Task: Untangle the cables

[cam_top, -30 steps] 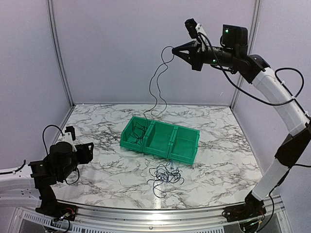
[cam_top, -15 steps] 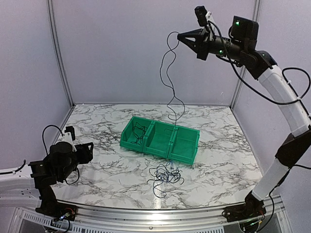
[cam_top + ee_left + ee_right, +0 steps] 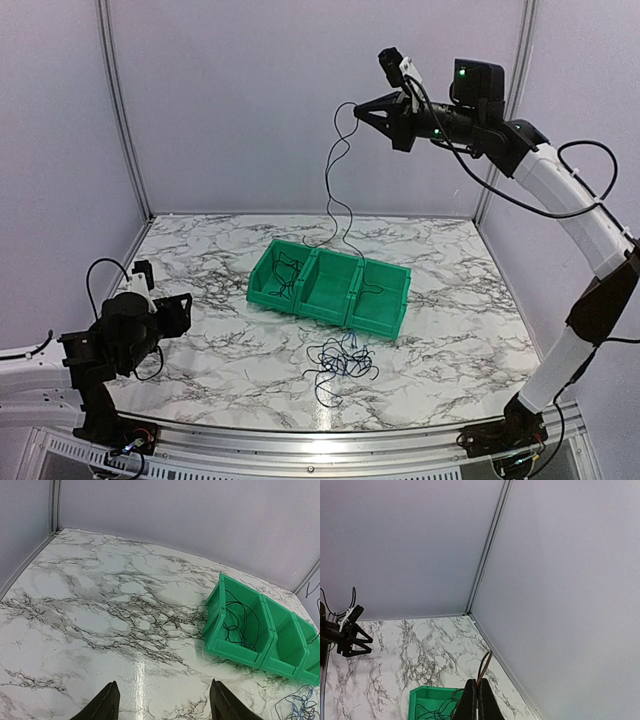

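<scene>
**Cable [image 3: 326,185] held high above bin [image 3: 375,322]**

Left gripper [image 3: 162,705], well left of the bin, has its jaws apart and empty. A tangle [image 3: 340,360] lies just before the bin. More cables [image 3: 240,625] sit in its left compartment. Right gripper [image 3: 360,108] pinches 1 cable overhead.

top camera: high, behind the arms, sees the whole table [image 3: 200,300]. left wrist: low, near, faces far-right. right wrist: high above, looking across. all share the green bin [image 3: 325,305].

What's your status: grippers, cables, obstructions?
Right gripper shut on black cable, dangling over green bin. Left gripper open, idle. Tangle lies before bin. Nothing obstructing.
</scene>
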You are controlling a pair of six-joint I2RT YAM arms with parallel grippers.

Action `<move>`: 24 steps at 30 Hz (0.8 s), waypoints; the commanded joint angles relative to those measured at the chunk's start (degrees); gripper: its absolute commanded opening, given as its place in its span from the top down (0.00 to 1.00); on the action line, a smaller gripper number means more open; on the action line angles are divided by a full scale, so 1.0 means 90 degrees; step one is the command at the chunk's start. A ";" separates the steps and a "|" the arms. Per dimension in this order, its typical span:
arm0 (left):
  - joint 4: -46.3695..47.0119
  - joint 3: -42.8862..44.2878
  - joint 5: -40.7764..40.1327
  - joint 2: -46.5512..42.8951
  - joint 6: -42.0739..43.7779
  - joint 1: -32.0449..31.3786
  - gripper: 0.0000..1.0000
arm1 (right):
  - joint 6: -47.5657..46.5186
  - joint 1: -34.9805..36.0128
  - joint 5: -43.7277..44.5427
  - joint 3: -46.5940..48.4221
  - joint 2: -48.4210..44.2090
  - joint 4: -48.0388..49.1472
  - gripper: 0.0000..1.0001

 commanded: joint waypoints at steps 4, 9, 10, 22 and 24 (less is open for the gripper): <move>-0.0074 -0.0136 -0.0071 -0.0114 -0.0059 -0.0018 0.36 | 0.0094 -0.0026 -0.0068 0.0999 -0.0030 0.0032 1.00; -0.0064 -0.0136 -0.0031 -0.0104 -0.0113 -0.0021 0.36 | 0.0081 -0.0027 -0.0037 0.1331 -0.0012 -0.0041 1.00; -0.0059 -0.0136 -0.0017 -0.0097 -0.0134 -0.0019 0.36 | 0.0077 -0.0026 -0.0037 0.1361 -0.0012 -0.0044 1.00; -0.0166 -0.0134 0.0029 -0.0147 -0.0246 -0.0019 0.36 | 0.0053 -0.0027 -0.0004 0.0763 0.0261 0.0189 1.00; -0.0195 -0.0150 0.0007 -0.0165 -0.0247 -0.0018 0.36 | 0.0097 -0.0026 -0.0048 0.0705 0.0320 0.0216 1.00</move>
